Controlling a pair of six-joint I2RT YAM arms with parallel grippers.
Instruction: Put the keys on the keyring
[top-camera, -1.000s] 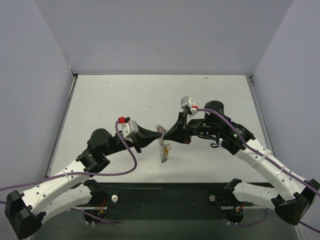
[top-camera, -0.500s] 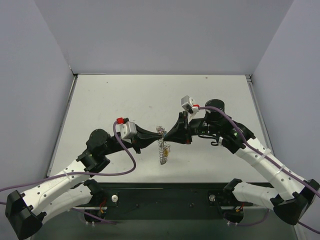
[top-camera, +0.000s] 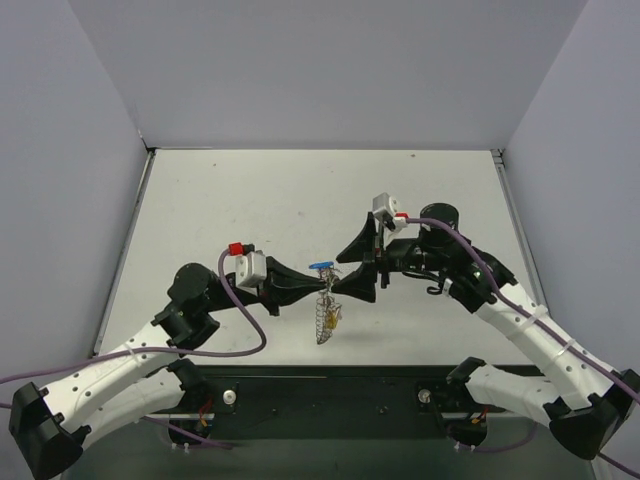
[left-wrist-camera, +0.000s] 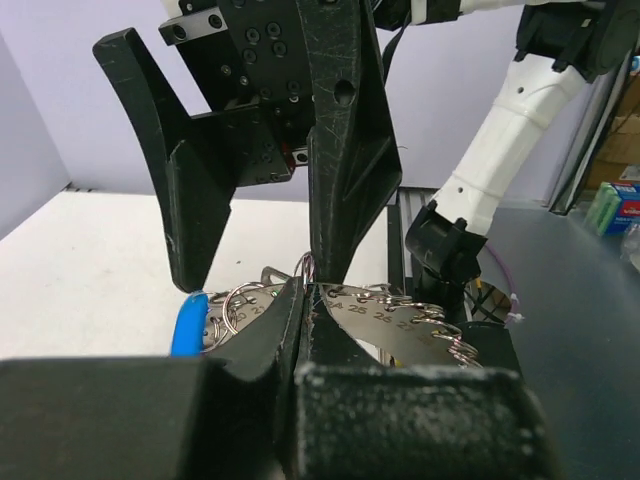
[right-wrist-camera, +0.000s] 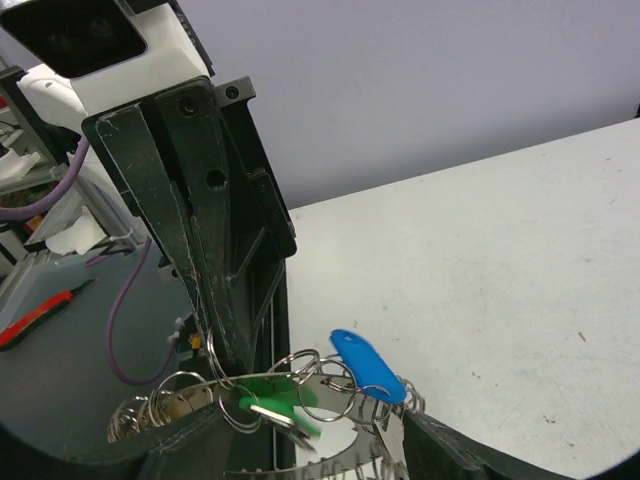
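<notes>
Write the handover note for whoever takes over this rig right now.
Left gripper: shut on the keyring, which is held aloft and hangs below the fingertips.
Right gripper: open, fingers spread around the key bunch at the top of the ring, gripping nothing.
Keys: blue key and green key lie between the right fingers. The yellow key hangs beside the ring.
Done: ring and keys brought together between both arms.
Left: cannot tell whether blue and green are threaded on. Check this, then finish threading.

A white table (top-camera: 250, 200) stands between plain grey walls (top-camera: 330, 70).
</notes>
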